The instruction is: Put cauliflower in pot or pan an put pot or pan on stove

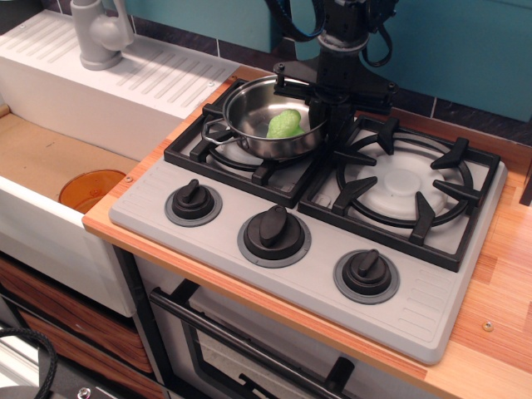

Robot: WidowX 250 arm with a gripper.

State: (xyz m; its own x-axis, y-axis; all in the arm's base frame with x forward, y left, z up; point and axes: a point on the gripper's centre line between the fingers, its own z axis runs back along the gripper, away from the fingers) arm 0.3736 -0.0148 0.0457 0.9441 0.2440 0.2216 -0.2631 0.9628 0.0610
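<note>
The shiny steel pot [264,112] is over the left burner of the grey stove [316,220], near its right side, and looks lifted slightly off the grate. The light-green cauliflower [285,124] lies inside it, toward the right wall. My gripper [332,104] comes down from above and is shut on the pot's right rim; its fingertips are hidden behind the pot's edge. One wire loop handle [214,129] sticks out at the pot's left; the right one is hidden by the gripper.
The right burner grate [405,187] is bare. Three black knobs [273,229] line the stove front. A white sink drainboard with a faucet [100,33] stands at the left, and an orange plate [91,188] lies in the basin below. A teal wall is behind.
</note>
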